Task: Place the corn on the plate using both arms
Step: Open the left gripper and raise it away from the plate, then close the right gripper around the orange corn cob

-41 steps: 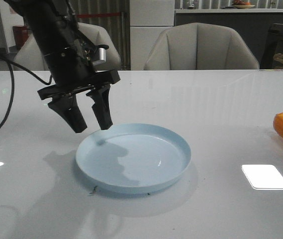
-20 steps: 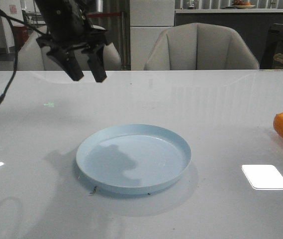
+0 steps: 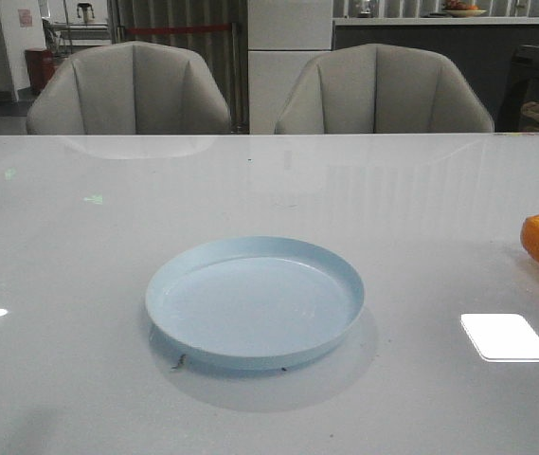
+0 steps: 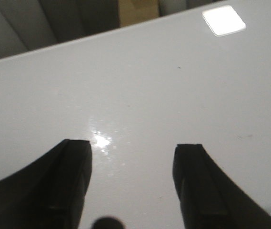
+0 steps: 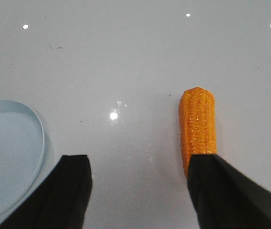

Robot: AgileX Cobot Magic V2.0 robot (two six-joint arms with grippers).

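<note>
I see a glossy white table point(image 3: 250, 190), with a bright rectangular light reflection point(image 3: 505, 336) near its right edge. Beyond its far edge stand two grey chairs point(image 3: 129, 90), side by side.

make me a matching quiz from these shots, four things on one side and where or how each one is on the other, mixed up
Things:
1. corn
2. plate
3. left gripper
4. right gripper

States:
A. pale blue, nothing in it, mid-table
B. open over bare table only
C. orange, lying on the table off the plate
D. open, corn beside one finger

Pairs: 1-C, 2-A, 3-B, 4-D
</note>
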